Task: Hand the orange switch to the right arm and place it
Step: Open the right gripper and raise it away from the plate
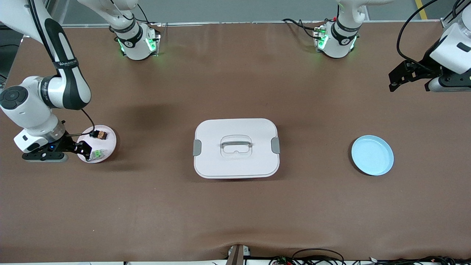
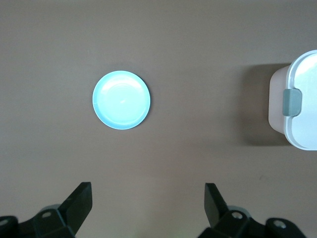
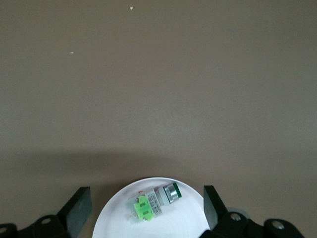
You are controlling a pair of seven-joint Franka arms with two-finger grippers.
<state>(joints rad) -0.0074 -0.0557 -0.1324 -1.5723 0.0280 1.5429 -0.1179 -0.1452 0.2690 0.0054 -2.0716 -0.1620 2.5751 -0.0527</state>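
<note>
Two robot arms stand at the worktop (image 1: 235, 213), each ending in one pincer: the right pincer (image 1: 85, 148) and the left pincer (image 1: 398, 78), two in all. Two small round plates lie on the worktop: one white plate (image 1: 109, 147) and one light blue plate (image 1: 372, 155). Two small components sit on the white plate: one orange switch (image 1: 99, 134) and one green-and-white component (image 1: 97, 154). One white lidded box (image 1: 236, 148) sits mid-worktop, its lid bearing one handle (image 1: 236, 144) and two grey clips (image 1: 197, 147).
</note>
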